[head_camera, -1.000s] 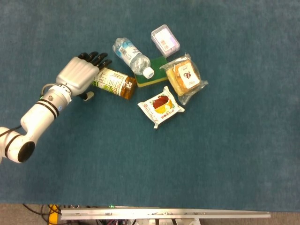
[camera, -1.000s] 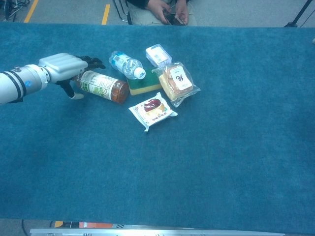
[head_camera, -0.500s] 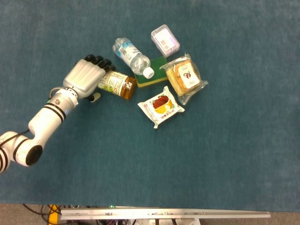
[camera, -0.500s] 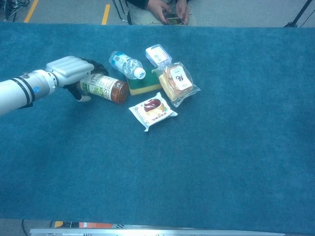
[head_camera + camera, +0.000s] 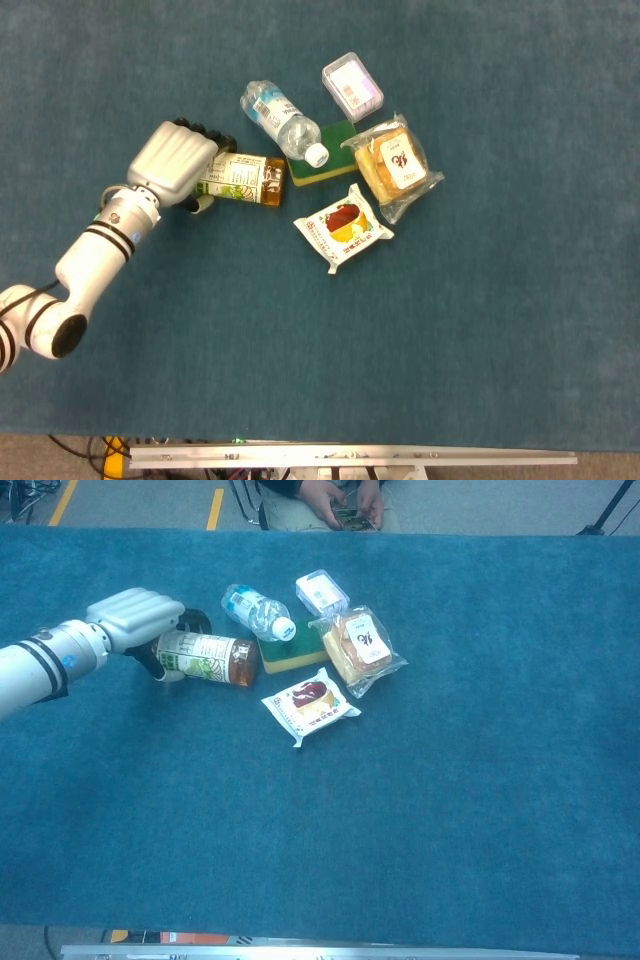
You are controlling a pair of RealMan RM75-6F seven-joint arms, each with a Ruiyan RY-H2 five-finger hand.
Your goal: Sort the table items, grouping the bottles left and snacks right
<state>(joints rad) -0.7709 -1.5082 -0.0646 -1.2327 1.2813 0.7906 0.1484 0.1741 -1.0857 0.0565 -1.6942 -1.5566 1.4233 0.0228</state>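
Head view: left robot hand wrapped around the cap end of the brown tea bottle, which lies on its side on the teal worktop just left of the green sponge; clear water bottle lies above it, touching the sponge, with bread pack, snack packet and small plastic box clustered right. Chest view: same left robot hand clamped on the tea bottle; right robot hand out of sight.
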